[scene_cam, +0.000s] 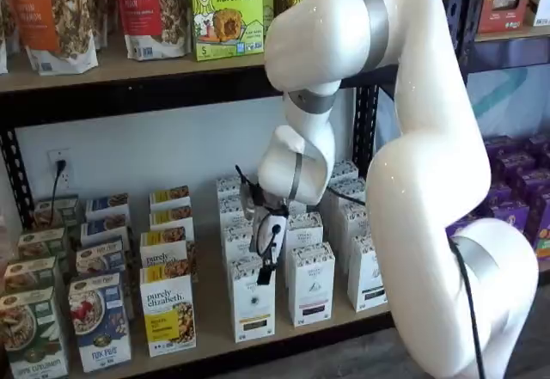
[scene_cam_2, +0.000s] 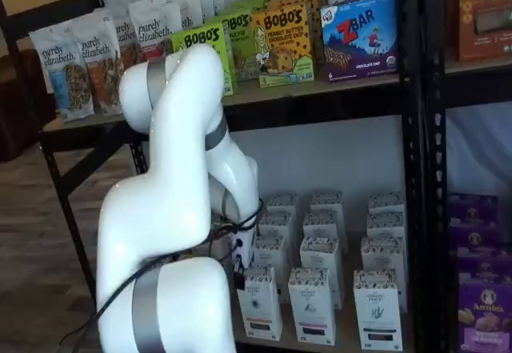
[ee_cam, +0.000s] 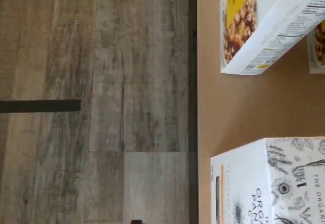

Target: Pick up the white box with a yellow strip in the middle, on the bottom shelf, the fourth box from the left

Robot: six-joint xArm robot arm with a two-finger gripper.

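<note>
Shelf views, both: black steel rack (scene_cam: 129, 95) with stocked upper shelf, granola bags and Bobo's boxes in a row along it. White arm (scene_cam: 412, 164) standing between camera and rack, elbow high, forearm bent down toward the lower goods; same arm (scene_cam_2: 176, 201) filling the near foreground and hiding part of the lower rows.

Bottom shelf (scene_cam: 284, 340): pale plywood board behind a black front rail, boxed goods set in files running front to back. From the wrist view, board (ee_cam: 244, 107) seen from above, black rail along its edge, grey wood-look floor (ee_cam: 91, 82) beyond.

Front row in a shelf view: green cereal box (scene_cam: 21, 336), blue puffs box (scene_cam: 99, 323), purely elizabeth box (scene_cam: 168, 314), then tall white cartons.

White box (scene_cam: 252, 302): upright at the shelf front, just beside the purely elizabeth box, speckled top band, round emblem mid-front, short yellowish strip below. Also at the front of its file (scene_cam_2: 260, 301), and in the wrist view (ee_cam: 254, 183) with an orange strip on its face, well apart from a granola carton (ee_cam: 259, 21), bare board between.

Gripper (scene_cam: 269, 254): black fingers hanging just over the white box's top front, cable beside them. Jaws spread wide, nothing between them.
</note>
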